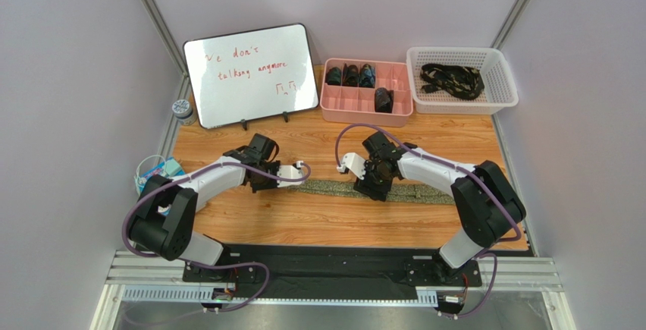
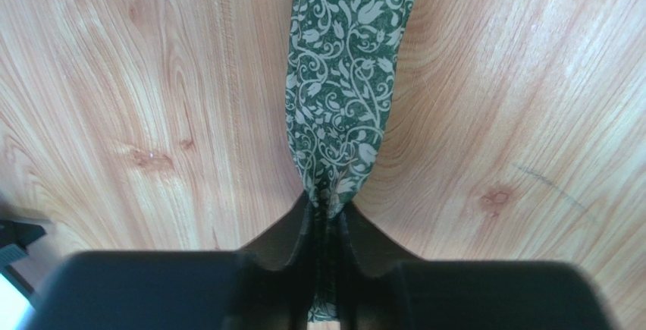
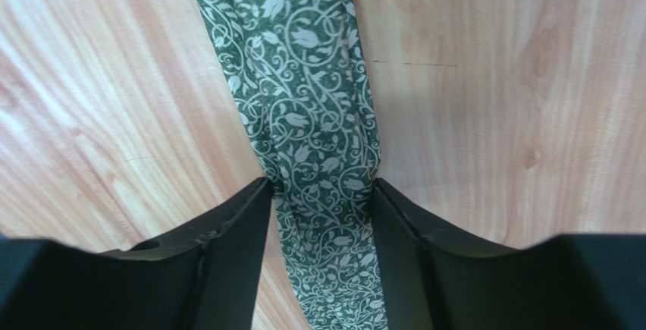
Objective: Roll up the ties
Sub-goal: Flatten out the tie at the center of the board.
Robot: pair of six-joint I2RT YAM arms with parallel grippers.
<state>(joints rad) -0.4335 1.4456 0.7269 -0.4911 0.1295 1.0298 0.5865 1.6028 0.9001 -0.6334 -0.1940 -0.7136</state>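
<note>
A green tie (image 1: 333, 187) with a pale vine pattern lies flat along the wooden table, running left to right between my two grippers. My left gripper (image 1: 274, 184) is at its left end. In the left wrist view the tie (image 2: 341, 80) narrows and bunches into my left gripper (image 2: 327, 205), which is shut on it. My right gripper (image 1: 375, 190) stands over the middle of the tie. In the right wrist view its fingertips are at both edges of the tie (image 3: 303, 80), but my right gripper (image 3: 322, 182) is still open and does not hold it yet. More ties (image 1: 453, 80), black with a pale pattern, lie in the basket.
A white basket (image 1: 504, 80) stands at the back right. Beside it a pink divided tray (image 1: 333, 114) holds rolled dark ties (image 1: 350, 76). A whiteboard (image 1: 250, 72) leans at the back left, with a small jar (image 1: 182, 108) next to it. A blue item (image 1: 163, 171) sits at the left edge.
</note>
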